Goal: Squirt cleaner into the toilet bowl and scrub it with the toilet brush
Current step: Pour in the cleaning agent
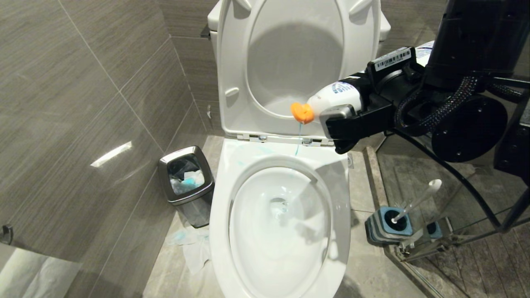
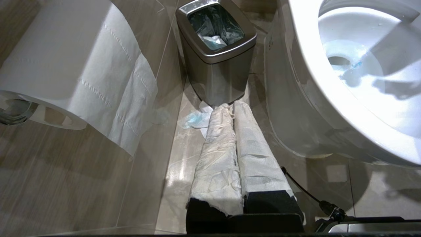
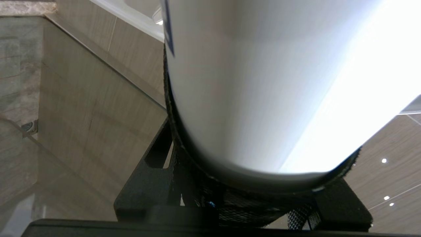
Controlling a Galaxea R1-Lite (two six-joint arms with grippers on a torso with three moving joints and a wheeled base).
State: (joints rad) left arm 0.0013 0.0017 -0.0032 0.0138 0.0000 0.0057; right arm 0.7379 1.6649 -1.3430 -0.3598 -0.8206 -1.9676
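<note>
Overhead, right gripper (image 1: 352,111) with fingers clamped on white cleaner bottle (image 1: 333,97), orange nozzle (image 1: 302,112) dribbling thin blue cleaner (image 1: 297,142) into toilet bowl (image 1: 331,165). Toilet brush (image 1: 418,200) in holder (image 1: 387,225) right of bowl. Left gripper (image 2: 233,113) closed beside waste bin (image 2: 217,56).

Barcode label (image 1: 392,58): white sticker on the black right arm beside the end effector; bars and a line of small print showed, characters too small to read.

Bottle (image 1: 337,96): white, with a blue printed emblem on its shoulder near the orange cap; no wording could be made out. In the right wrist view only a dark blue edge of its print showed.

No other text, brand or number was readable.
</note>
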